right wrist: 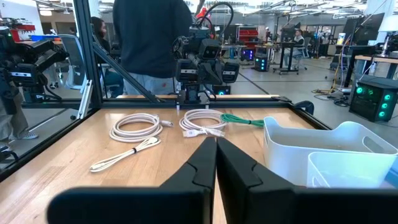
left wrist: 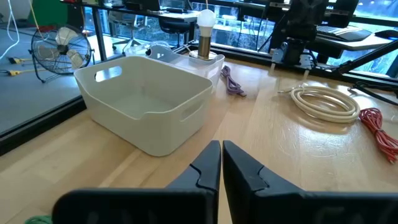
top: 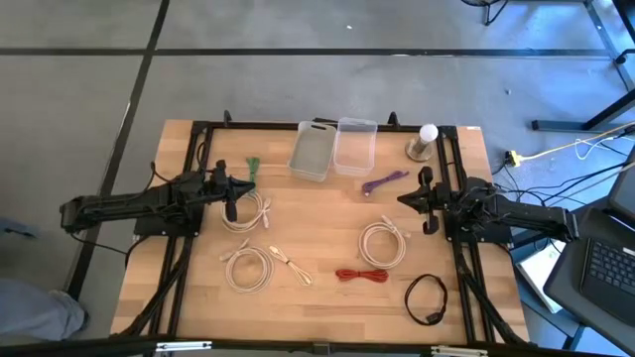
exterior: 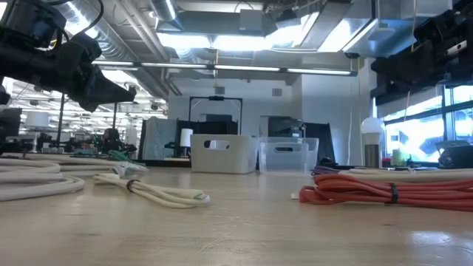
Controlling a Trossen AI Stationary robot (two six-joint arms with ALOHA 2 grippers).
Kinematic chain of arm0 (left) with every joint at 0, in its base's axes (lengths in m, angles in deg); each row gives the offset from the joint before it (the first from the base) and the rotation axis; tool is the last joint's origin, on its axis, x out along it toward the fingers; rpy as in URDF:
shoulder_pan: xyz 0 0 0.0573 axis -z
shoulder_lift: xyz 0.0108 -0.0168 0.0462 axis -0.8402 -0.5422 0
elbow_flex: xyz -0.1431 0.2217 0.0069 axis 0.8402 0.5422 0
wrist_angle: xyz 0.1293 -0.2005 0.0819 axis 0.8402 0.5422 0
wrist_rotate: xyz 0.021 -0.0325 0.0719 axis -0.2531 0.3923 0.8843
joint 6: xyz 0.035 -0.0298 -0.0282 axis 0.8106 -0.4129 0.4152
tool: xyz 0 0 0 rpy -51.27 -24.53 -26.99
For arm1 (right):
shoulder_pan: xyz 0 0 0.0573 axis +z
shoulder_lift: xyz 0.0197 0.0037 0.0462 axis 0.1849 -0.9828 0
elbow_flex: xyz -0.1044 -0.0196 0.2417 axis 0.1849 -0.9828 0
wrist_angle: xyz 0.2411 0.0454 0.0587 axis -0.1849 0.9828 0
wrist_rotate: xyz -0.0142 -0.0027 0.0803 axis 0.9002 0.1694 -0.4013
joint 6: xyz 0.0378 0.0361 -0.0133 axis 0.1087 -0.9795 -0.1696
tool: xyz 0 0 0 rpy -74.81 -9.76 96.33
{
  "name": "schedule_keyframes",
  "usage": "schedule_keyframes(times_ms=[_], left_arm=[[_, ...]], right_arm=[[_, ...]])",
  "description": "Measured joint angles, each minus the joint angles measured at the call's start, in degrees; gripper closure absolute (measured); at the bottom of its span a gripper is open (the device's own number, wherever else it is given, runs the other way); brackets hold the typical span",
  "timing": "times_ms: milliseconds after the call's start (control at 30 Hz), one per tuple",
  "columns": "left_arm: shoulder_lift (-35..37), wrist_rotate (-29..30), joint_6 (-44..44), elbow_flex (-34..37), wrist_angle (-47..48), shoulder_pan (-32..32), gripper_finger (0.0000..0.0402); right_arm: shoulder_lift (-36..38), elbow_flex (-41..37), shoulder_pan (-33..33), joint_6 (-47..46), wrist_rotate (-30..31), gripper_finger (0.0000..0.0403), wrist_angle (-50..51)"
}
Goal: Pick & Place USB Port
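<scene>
cables lie scattered on the wooden table (top: 327, 297); in the high view a white coil (top: 245, 211) sits just beside the left gripper (top: 231, 195), whose fingers are pressed together and hold nothing. a green cable (top: 252, 165) lies just past those fingers, toward the white bin (top: 312, 154) and the clear bin (top: 355, 147). the right gripper (top: 428, 201) also has its fingers together and empty; a purple cable (top: 384, 181) lies near its tips, another white coil (top: 383, 244) and a red cable (top: 361, 275) are off to one side of it, and a black cable (top: 425, 299) is further off to that side. a lamp (top: 425, 142) stands in the table's far corner.

in the low view a loose white cable (exterior: 159, 192) and the red cable (exterior: 377, 190) lie in the foreground, with both bins behind them.

in the left wrist view the shut fingers (left wrist: 211, 167) point over bare wood, the white bin just ahead of them, the purple cable beyond it.

in the right wrist view the closed fingers (right wrist: 208, 158) aim at two white coils (right wrist: 137, 127) and the green cable (right wrist: 242, 119) across the table, with the bins beside the tips and a person (right wrist: 152, 43) standing behind the table.
</scene>
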Motion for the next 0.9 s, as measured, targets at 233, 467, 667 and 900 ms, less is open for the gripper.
schedule_keyframes(times_ms=[233,467,667,900], left_arm=[[0.0,0.0,0.0,0.0,0.0,0.0,0.0389],[0.0,0.0,0.0,0.0,0.0,0.0,0.0395],[0.0,0.0,0.0,0.0,0.0,0.0,0.0393],[0.0,0.0,0.0,0.0,0.0,0.0,0.0392]], right_arm=[[0.0,0.0,0.0,0.0,0.0,0.0388,0.0],[0.0,0.0,0.0,0.0,0.0,0.0388,0.0],[0.0,0.0,0.0,0.0,0.0,0.0388,0.0],[0.0,0.0,0.0,0.0,0.0,0.0388,0.0]])
